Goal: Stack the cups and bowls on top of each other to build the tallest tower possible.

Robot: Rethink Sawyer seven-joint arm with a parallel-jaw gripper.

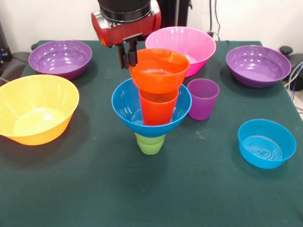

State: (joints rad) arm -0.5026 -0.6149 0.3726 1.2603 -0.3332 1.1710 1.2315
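Where jaws (128, 56) hang, tower (152, 101) just beside.

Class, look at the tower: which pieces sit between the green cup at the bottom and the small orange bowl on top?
In the front view, two pieces: the medium blue bowl sits on the green cup, and the orange cup stands in it, under the small orange bowl.

The tower (152, 106) stands upright mid-table: green cup (150, 143) at the bottom, medium blue bowl (127, 105), orange cup (157, 110), small orange bowl (158, 71) on top (slightly tilted). The purple cup (203, 99) stands just beside it; the other bowls lie well apart around.
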